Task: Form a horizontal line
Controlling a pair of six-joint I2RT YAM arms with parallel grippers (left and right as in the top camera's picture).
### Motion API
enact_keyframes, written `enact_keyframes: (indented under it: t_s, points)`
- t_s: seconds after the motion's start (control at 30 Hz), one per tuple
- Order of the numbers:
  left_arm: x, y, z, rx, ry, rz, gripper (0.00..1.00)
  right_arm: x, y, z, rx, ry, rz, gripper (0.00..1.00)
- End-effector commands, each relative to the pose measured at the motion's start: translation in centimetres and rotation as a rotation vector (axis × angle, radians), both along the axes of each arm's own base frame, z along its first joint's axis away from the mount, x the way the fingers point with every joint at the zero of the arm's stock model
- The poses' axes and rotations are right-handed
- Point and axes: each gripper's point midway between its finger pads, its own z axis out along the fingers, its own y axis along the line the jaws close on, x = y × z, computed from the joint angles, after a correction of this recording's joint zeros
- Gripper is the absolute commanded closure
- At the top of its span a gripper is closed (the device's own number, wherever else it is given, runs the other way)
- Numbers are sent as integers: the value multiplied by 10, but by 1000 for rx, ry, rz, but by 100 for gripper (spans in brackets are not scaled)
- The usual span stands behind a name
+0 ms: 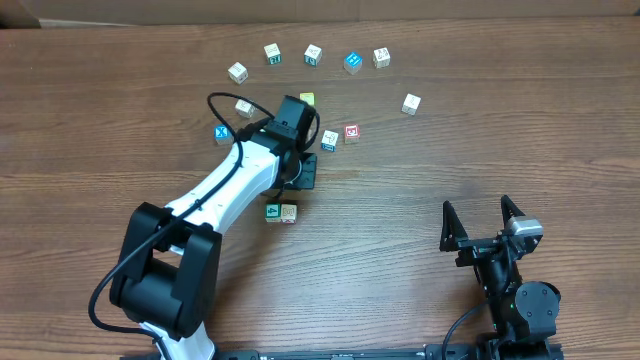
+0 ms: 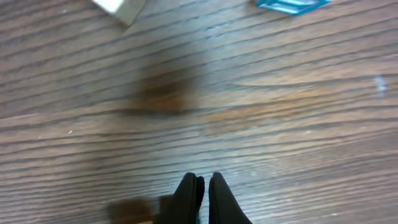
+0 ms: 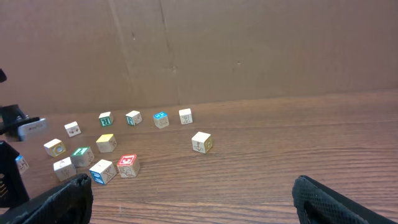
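The wooden table point(image 1: 520, 140) fills the overhead view, brown and streaked with grain. Beyond its far edge, the right wrist view shows a plain cardboard wall point(image 3: 261, 50).

The left arm point(image 1: 215, 190), white with black joints, reaches from the near left toward the middle of the table. The right arm point(image 1: 515, 290), all black, sits folded at the near right, well apart from every cube. The right gripper point(image 1: 477, 208) has its fingers spread wide with nothing between them. The left gripper point(image 2: 203, 182) points down at bare wood. Its two dark fingers are drawn almost together, leaving only a thin slit, and they hold nothing.

The blocks point(image 1: 313, 54) are small pale wooden cubes with a coloured letter or picture on each face, in blue, green, red or yellow. Five of them curve in a loose arc along the far side. A lone block point(image 1: 411, 103) lies to the right of the arc and nearer. Around the left wrist are a blue-faced block point(image 1: 222, 133) on the left and a red-faced block point(image 1: 351, 132) on the right, with others near them. Just near of the left gripper, a green-faced block point(image 1: 272, 211) and a tan block point(image 1: 289, 213) sit side by side, touching, in a short left-to-right row.
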Motion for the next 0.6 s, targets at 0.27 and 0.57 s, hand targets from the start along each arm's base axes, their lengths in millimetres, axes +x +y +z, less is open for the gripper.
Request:
enact_keyframes:
  t_s: [0.27, 0.57]
  points:
    - [-9, -28, 22, -25, 51, 1, 96, 0, 1, -1, -7, -8, 5, 0]
    - [-27, -54, 23, -125, 121, -50, 96, 0, 1, -1, -7, -8, 5, 0]
